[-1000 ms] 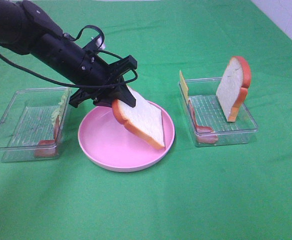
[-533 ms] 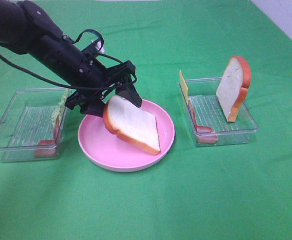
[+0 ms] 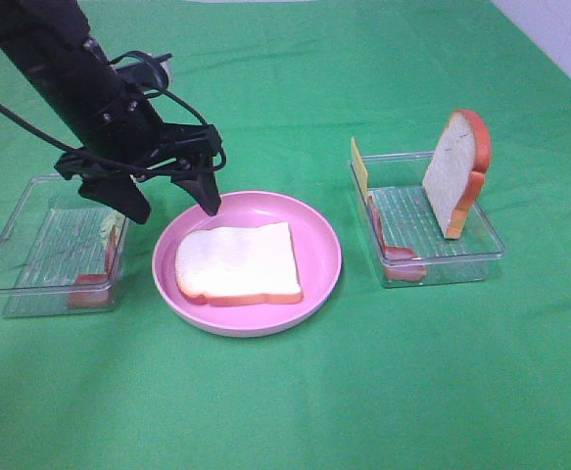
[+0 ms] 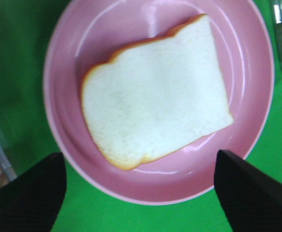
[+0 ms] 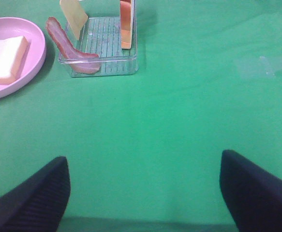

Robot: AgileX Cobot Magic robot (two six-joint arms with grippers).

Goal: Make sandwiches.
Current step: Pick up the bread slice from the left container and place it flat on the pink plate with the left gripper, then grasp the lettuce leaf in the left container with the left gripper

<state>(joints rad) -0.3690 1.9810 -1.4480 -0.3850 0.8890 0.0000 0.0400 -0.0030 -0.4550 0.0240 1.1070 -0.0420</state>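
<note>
So the bread slice (image 3: pixel 238 262) lies flat on the pink plate (image 3: pixel 319 245), left gripper (image 3: pixel 175 211) spread wide above it, right gripper (image 5: pixel 143 162) spread wide too.

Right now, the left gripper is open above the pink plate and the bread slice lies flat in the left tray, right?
One thing is off: the bread slice lies flat on the pink plate, as the exterior high view shows. The left gripper is indeed open above that plate.

White bread slice (image 3: pixel 238 262) — orange-brown crust — pink plate (image 3: pixel 320 245), green cloth (image 3: pixel 412 392).
</note>
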